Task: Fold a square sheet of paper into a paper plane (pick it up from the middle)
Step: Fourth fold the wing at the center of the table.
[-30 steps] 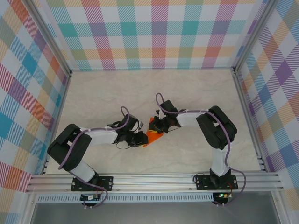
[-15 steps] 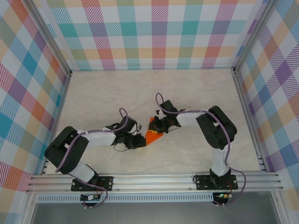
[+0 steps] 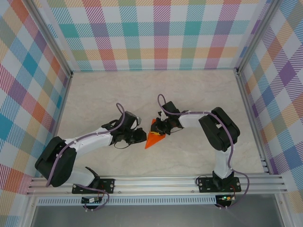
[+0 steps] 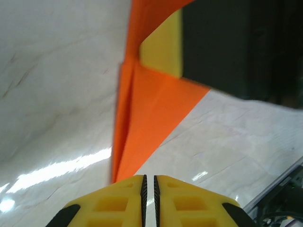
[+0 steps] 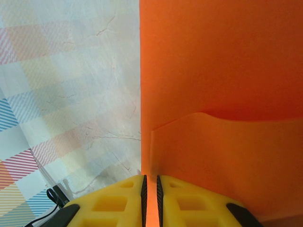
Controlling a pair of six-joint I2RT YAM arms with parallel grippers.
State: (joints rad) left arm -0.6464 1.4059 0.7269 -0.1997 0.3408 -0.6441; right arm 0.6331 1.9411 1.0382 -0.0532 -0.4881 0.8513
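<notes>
I grip the plane: my right claw (image 5: 150, 179) pinches the pointed bright orange paper plane (image 3: 154, 138).
My left claw (image 4: 149, 178) sits closed, empty, beside its tip.

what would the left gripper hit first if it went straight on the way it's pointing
The orange paper plane, whose narrow end sits just ahead of the left gripper, held by the right gripper. It lies slightly off-centre, so contact might be only a graze.

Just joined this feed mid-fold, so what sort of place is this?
Probably a lab test cell: a marble-look table boxed in by plaid-printed walls on aluminium framing, with the left arm and right arm bolted to a rail at the near edge.
</notes>
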